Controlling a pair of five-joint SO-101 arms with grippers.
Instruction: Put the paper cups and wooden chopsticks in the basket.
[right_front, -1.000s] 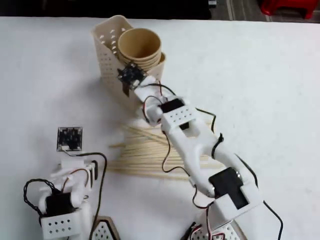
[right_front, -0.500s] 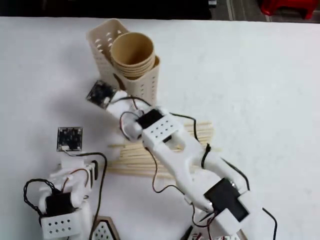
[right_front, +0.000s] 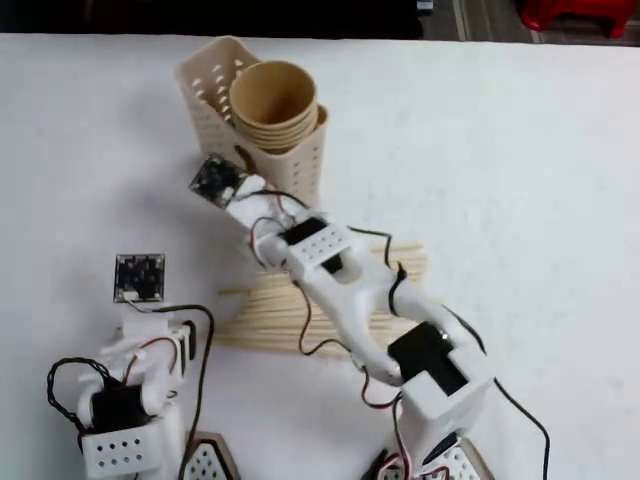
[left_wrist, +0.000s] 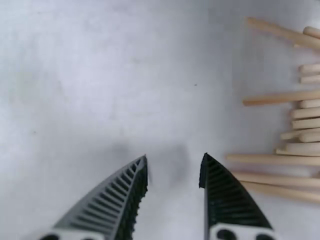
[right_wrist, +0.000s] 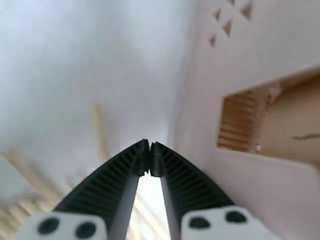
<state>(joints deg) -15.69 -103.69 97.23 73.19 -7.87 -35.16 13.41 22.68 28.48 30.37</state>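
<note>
The white tabletop (right_front: 520, 180) spreads out under both arms. The right arm (right_front: 350, 290) is the big player here, stretched long across the middle and crossing right over the chopsticks, its wrist up beside the basket's near wall. The left arm (right_front: 135, 390) sits folded at the near left corner, well apart from the basket.

The basket (right_front: 205, 100), pale and full of holes, stands upright toward the far edge of the tabletop. The wooden chopsticks (right_front: 265, 315) lie flat in a loose pile on the tabletop between the two arms, part of the pile under the right arm.

And the paper cups (right_front: 275, 95): nested in one stack, sitting inside the basket, the top rim rising above the basket's edge.

On to the right tool (right_wrist: 150, 144): pinched closed, tip against tip, nothing in it, just beside the basket wall, where a cut-out shows the brown of a cup.

The left tool (left_wrist: 174, 159) shows a modest gap with nothing in it, and it hangs over bare tabletop, with the chopstick ends just beside it.
</note>
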